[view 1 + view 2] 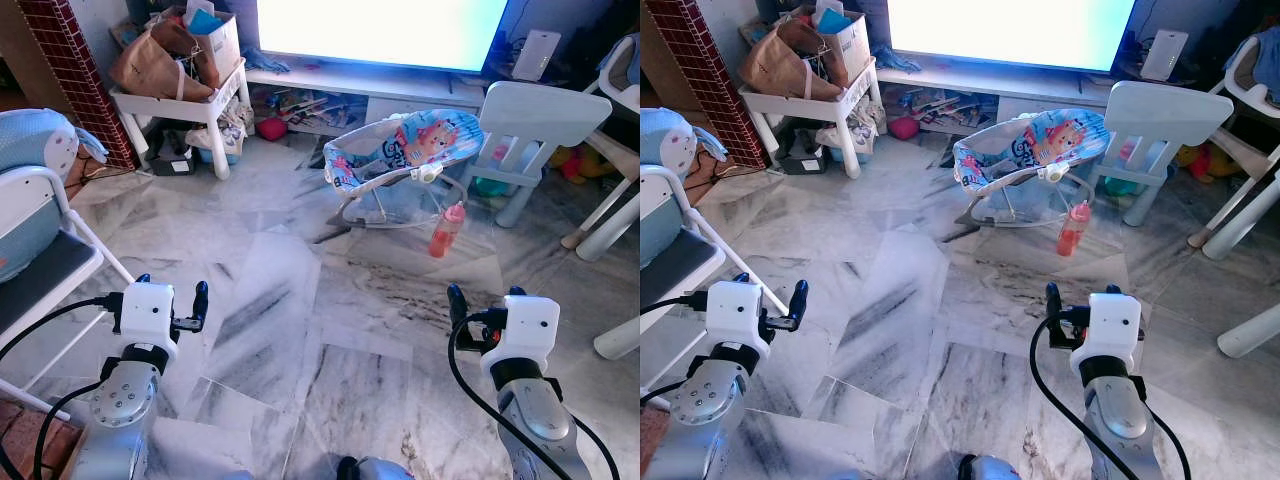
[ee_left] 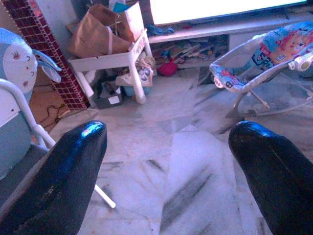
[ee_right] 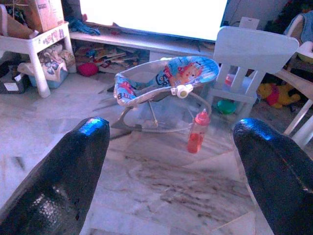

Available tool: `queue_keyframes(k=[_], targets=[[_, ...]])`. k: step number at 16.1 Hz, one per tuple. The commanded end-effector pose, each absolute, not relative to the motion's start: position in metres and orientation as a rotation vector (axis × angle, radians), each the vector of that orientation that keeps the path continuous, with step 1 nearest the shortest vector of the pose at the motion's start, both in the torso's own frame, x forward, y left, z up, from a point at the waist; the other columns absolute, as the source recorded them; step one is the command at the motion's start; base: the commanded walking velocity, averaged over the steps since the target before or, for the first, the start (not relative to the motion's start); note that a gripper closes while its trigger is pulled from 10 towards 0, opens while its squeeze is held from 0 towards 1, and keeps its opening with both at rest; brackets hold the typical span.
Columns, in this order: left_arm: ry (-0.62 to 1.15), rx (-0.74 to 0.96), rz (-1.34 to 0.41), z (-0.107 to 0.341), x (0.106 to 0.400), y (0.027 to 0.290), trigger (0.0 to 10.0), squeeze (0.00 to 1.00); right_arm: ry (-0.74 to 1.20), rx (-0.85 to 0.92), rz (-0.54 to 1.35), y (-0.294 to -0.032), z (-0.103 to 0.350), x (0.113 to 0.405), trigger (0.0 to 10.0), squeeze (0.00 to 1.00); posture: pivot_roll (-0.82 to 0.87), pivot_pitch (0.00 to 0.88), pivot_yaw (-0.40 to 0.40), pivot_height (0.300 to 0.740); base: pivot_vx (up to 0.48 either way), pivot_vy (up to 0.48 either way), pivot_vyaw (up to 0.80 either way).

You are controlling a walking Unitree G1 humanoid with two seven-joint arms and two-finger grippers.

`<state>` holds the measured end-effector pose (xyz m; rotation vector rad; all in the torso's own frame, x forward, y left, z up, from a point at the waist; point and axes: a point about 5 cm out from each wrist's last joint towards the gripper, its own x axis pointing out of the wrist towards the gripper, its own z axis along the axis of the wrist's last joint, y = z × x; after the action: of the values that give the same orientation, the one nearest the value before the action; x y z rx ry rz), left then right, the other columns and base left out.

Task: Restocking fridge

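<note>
On the marble floor [image 1: 300, 330] ahead of you, a red bottle [image 1: 446, 230] with a pink cap stands upright, just beside the front rail of the baby bouncer [image 1: 400, 155] and near the foot of the white child's chair [image 1: 540, 120]. No fridge can be made out from where you stand.

Your right gripper [image 3: 171, 161] is held low over bare floor, well short of the bottle, and its two black fingers [image 3: 63, 171] are spread wide with nothing between them; the bottle and bouncer sit in the gap as that wrist camera looks along them. Your left gripper [image 2: 168, 166] hovers over the floor on the other side, its fingers [image 2: 58, 176] likewise parted and empty, pointing toward the white side table [image 1: 185, 105].

That table stands against the far wall at your left, carrying a brown bag [image 1: 150, 65] and a cardboard box [image 1: 215, 40], with clutter underneath. Behind the bouncer a bright television screen [image 1: 380, 30] sits on a low shelf. A brick column [image 1: 75, 75] rises at the far left, and a white-framed seat [image 1: 40, 260] stands close beside your left arm.
</note>
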<state>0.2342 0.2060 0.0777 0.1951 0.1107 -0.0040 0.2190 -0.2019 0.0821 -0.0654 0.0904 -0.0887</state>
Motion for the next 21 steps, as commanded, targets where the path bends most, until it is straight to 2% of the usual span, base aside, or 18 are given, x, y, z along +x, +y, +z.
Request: queue_keyframes(k=[1, 8, 9, 10, 11, 16, 18, 21], targets=[[-0.022, -0.102, -0.17, 0.132, 0.274, 0.159, 10.0, 0.0, -0.07, 0.072, -0.086, -0.18, 0.146, 0.262, 10.0, 0.0, 0.12, 0.066, -0.015, 0.74, 0.0, 0.0, 0.0], [-0.022, -0.102, -0.17, 0.132, 0.274, 0.159, 10.0, 0.0, -0.07, 0.072, -0.086, -0.18, 0.146, 0.262, 10.0, 0.0, 0.12, 0.066, -0.015, 0.74, 0.0, 0.0, 0.0], [-0.073, 0.045, -0.127, 0.13, 0.28, 0.161, 10.0, 0.0, -0.041, 0.072, -0.08, -0.179, 0.131, 0.264, 10.0, 0.0, 0.09, 0.102, -0.03, 0.74, 0.0, 0.0, 0.0], [-0.118, 0.211, -0.138, 0.126, 0.284, 0.157, 10.0, 0.0, -0.022, 0.021, -0.091, -0.182, 0.117, 0.265, 10.0, 0.0, 0.1, 0.102, -0.028, 0.74, 0.0, 0.0, 0.0], [-0.136, 0.259, -0.129, 0.127, 0.285, 0.158, 10.0, 0.0, -0.028, -0.02, -0.081, -0.183, 0.117, 0.266, 10.0, 0.0, 0.1, 0.1, -0.026, 0.74, 0.0, 0.0, 0.0], [-0.11, 0.288, -0.106, 0.126, 0.279, 0.165, 10.0, 0.0, -0.01, -0.07, -0.041, -0.187, 0.116, 0.264, 10.0, 0.0, 0.12, 0.102, 0.027, 0.74, 0.0, 0.0, 0.0], [-0.103, 0.329, -0.124, 0.122, 0.276, 0.164, 10.0, 0.0, -0.02, -0.049, -0.089, -0.19, 0.109, 0.256, 10.0, 0.0, 0.11, 0.069, 0.079, 0.74, 0.0, 0.0, 0.0], [-0.146, 0.392, -0.287, 0.125, 0.29, 0.138, 10.0, 0.0, -0.003, 0.037, -0.168, -0.184, 0.097, 0.257, 10.0, 0.0, 0.08, 0.052, 0.087, 0.74, 0.0, 0.0, 0.0]])
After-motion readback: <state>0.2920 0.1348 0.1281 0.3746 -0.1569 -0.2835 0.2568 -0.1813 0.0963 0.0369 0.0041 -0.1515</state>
